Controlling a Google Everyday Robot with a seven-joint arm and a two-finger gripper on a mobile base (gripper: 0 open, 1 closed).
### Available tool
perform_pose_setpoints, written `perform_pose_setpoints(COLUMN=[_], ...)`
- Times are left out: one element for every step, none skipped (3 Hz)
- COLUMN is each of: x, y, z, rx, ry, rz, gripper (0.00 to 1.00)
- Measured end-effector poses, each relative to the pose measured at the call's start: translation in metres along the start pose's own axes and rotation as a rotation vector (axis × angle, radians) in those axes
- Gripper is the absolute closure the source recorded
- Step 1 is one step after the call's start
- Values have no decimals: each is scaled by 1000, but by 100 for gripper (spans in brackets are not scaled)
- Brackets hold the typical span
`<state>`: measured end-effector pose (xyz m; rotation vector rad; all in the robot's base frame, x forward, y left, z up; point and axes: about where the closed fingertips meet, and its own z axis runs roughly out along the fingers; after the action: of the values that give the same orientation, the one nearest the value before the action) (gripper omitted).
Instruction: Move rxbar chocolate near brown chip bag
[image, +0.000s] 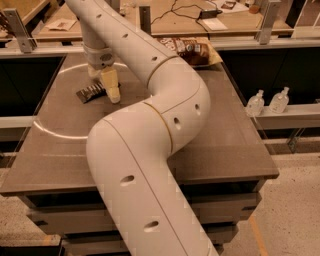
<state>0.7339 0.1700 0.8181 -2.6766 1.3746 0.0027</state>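
Brown table (235, 145), speckled floor (295, 220), wooden bench (240, 24) behind.

The white arm (145, 190) rises thick from the bottom of the view and bends at an elbow (186, 102) right of centre, then runs back up and leftward. At its far end the wrist (102, 57) points down. The tan hand (112, 91) hangs at upper left, aimed downward.

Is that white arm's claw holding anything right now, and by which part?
It cannot be told. The claw is down at one end of the dark snack bar, which lies flat on the table, but whether it grips the bar does not show.
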Motion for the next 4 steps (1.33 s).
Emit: perform_pose_setpoints(x=[-5,-5,-4,-4], y=[-7,-6,-6,-6], z=[8,6,5,4], rx=[-5,-5,-5,-5], ry=[-7,-7,-6,-5], rz=[-14,-13,-12,-11], gripper=[41,50,51,52])
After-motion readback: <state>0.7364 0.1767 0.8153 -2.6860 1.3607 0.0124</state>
